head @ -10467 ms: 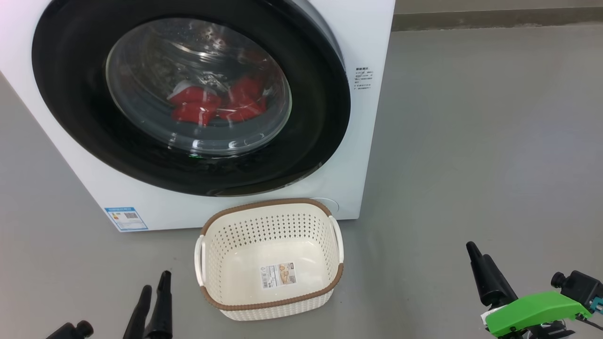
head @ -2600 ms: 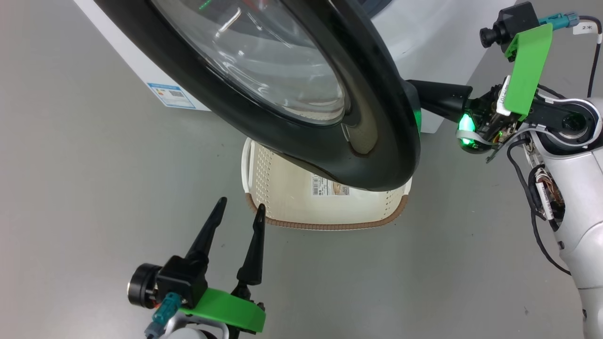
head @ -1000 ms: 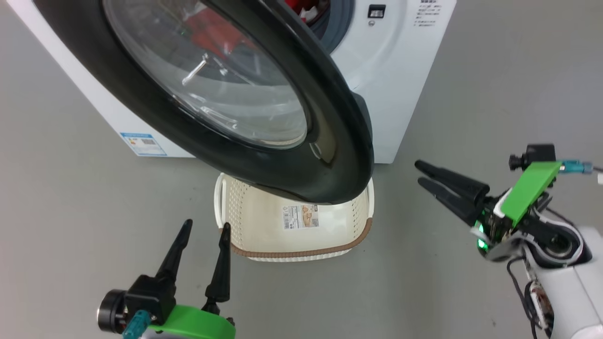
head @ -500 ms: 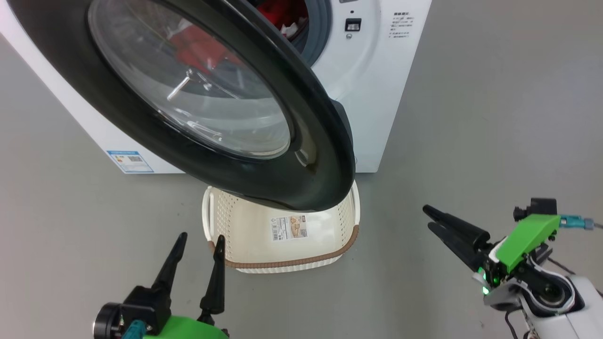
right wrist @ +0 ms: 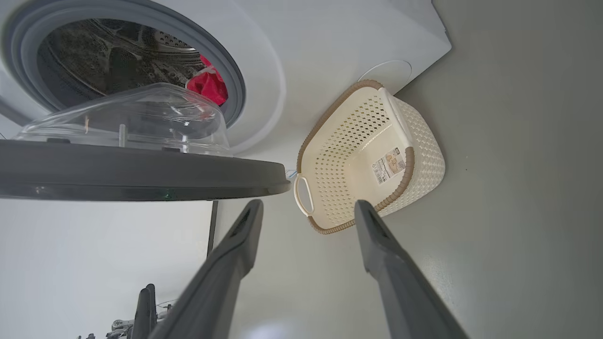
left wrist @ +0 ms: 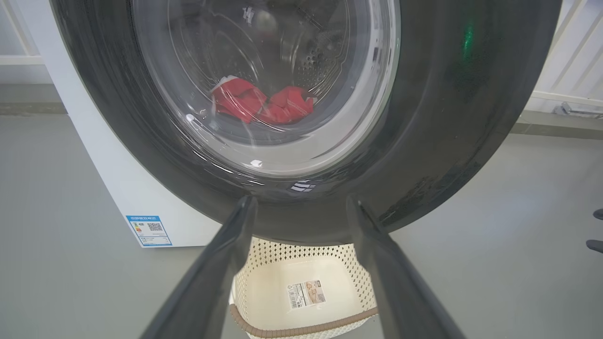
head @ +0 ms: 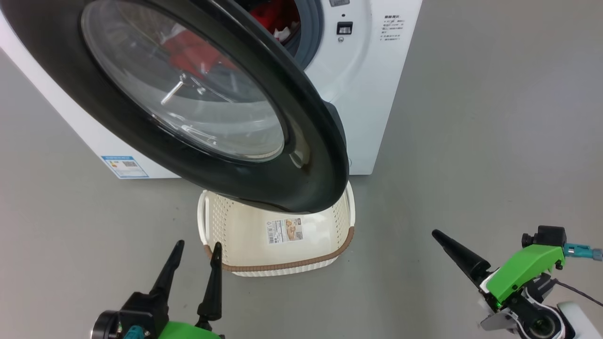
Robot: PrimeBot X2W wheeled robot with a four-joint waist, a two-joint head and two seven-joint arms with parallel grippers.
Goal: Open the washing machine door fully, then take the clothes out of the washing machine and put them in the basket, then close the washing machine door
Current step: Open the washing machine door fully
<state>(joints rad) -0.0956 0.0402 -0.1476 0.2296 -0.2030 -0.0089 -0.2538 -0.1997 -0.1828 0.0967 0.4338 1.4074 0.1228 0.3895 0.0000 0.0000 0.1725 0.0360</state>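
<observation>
You see the washing machine door (head: 306, 183) swung partly open above the basket (head: 282, 266) on the floor. The clothes (left wrist: 264, 101) lie inside the washing machine (head: 372, 94). The basket's paper label (head: 285, 230) is too small to read. Your left tool (head: 198, 244) and right tool (right wrist: 307, 203) both stand wide and empty.

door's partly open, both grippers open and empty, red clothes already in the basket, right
No: the clothes lie in the drum of the washing machine, and the basket holds just its paper label, as the right wrist view shows. The door is partly open; the left gripper and right gripper are open and empty.
</observation>
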